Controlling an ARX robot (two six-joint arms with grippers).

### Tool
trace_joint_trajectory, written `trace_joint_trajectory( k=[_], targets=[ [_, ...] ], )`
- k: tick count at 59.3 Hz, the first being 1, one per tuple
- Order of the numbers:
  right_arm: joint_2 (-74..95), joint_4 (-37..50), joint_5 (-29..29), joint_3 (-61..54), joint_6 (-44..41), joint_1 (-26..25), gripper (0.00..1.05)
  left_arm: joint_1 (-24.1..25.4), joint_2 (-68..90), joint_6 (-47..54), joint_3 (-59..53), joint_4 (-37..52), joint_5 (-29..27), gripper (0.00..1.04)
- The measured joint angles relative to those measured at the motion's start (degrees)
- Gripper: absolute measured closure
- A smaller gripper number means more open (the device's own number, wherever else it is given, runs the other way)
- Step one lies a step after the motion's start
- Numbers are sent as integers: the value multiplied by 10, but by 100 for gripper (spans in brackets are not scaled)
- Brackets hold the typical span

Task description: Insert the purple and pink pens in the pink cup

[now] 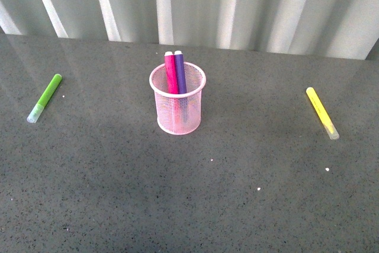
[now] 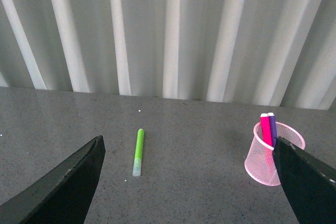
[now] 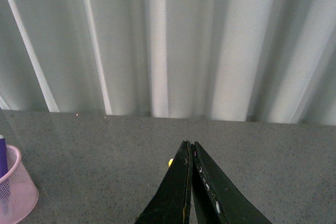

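The pink cup (image 1: 179,118) stands upright mid-table. Inside it the pink pen (image 1: 171,74) and the purple pen (image 1: 180,72) lean side by side, tops above the rim. Neither gripper shows in the front view. In the left wrist view my left gripper (image 2: 188,140) is open and empty above the table, with the pink cup (image 2: 261,165) and both pens (image 2: 269,128) just by its one finger (image 2: 307,182). My right gripper (image 3: 190,144) is shut on nothing; the pink cup (image 3: 17,193) and purple pen (image 3: 2,157) show at that view's edge.
A lime green marker (image 1: 45,97) lies on the table left of the cup, also the green marker (image 2: 138,150) between the left fingers. A yellow marker (image 1: 322,112) lies to the right; a yellow tip (image 3: 170,163) peeks beside the shut right fingers. A corrugated wall runs behind.
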Motion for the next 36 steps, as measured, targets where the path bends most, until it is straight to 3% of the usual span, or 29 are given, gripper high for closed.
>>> trace_joint_trajectory(
  k=[13, 36],
  targets=[
    [-106, -78, -47, -28, 0, -50, 101, 0, 0, 0, 0, 0, 0, 7],
    [-289, -233, -50, -43, 0, -53, 101, 0, 0, 0, 0, 0, 0, 7]
  ],
)
